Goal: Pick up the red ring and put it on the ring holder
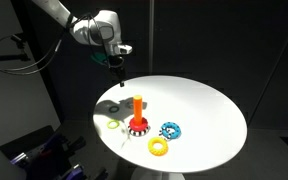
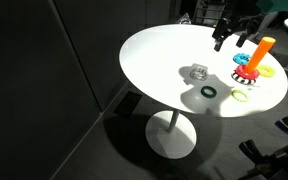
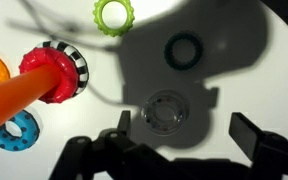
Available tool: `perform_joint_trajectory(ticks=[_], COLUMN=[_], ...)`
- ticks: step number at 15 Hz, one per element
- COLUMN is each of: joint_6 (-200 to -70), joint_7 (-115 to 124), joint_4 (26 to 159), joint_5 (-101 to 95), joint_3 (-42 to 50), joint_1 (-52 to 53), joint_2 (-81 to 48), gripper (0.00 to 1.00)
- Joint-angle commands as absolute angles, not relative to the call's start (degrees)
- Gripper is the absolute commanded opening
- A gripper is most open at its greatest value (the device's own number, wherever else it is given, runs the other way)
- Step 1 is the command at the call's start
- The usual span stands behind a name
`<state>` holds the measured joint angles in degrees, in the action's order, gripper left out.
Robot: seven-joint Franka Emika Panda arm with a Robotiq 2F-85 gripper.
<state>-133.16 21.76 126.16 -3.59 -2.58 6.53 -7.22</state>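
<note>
A round white table (image 1: 209,105) stands brightly lit in a dark room. On it the ring holder (image 1: 138,103) stands upright. The red ring (image 1: 138,125) sits around its orange peg, low on the patterned base. A blue spotted ring (image 1: 171,130) and a yellow ring (image 1: 159,146) lie near it. The gripper (image 1: 117,66) hangs above the table, jaws spread wide and empty.

Both exterior views look down at the table (image 1: 204,100) from afar, on different sides; the wrist view looks down from close above, sharing the holder (image 3: 14,100).
</note>
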Motion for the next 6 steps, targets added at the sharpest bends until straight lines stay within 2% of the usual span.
perform_joint_trajectory(ticks=[1,6], joint_6=[-130.24,-131.76], joint_7=[18.37,20.34], joint_4=[126.54,126.06], joint_5=[-1.63,-2.75], joint_3=[-2.82,-2.79], joint_1=[5.82,6.29], joint_2=[-5.52,-7.19], gripper=[1.0,1.0])
